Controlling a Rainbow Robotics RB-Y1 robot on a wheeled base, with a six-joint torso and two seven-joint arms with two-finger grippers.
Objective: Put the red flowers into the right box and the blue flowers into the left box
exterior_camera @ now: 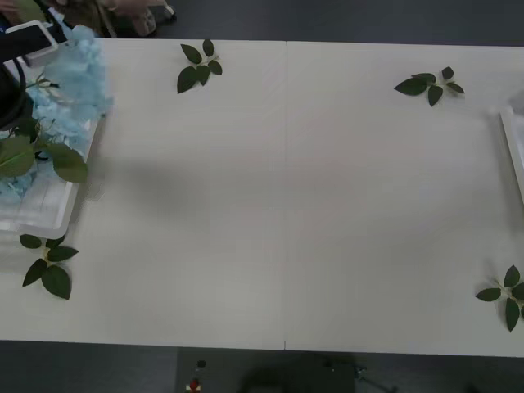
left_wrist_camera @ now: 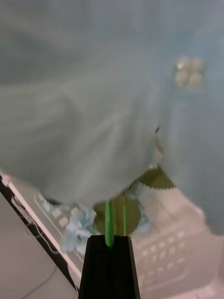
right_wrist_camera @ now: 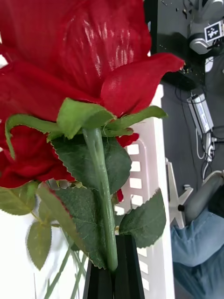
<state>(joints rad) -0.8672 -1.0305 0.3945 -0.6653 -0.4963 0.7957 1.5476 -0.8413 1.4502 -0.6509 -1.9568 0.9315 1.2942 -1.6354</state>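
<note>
Overhead, the blue flowers (exterior_camera: 70, 82) lie heaped in the left box (exterior_camera: 49, 209) at the table's (exterior_camera: 286, 205) left edge, the right box (exterior_camera: 512, 151) showing as a rim at the right; four loose leaf sprigs (exterior_camera: 198, 65) lie scattered. By the right wrist, the right gripper (right_wrist_camera: 112, 268) is clamped on one red rose's (right_wrist_camera: 70, 70) stem: light, floppy, best held low. By the left wrist, the left gripper (left_wrist_camera: 110, 243) pinches one blue stem (head soft, bulky) above the slotted tray.
</note>
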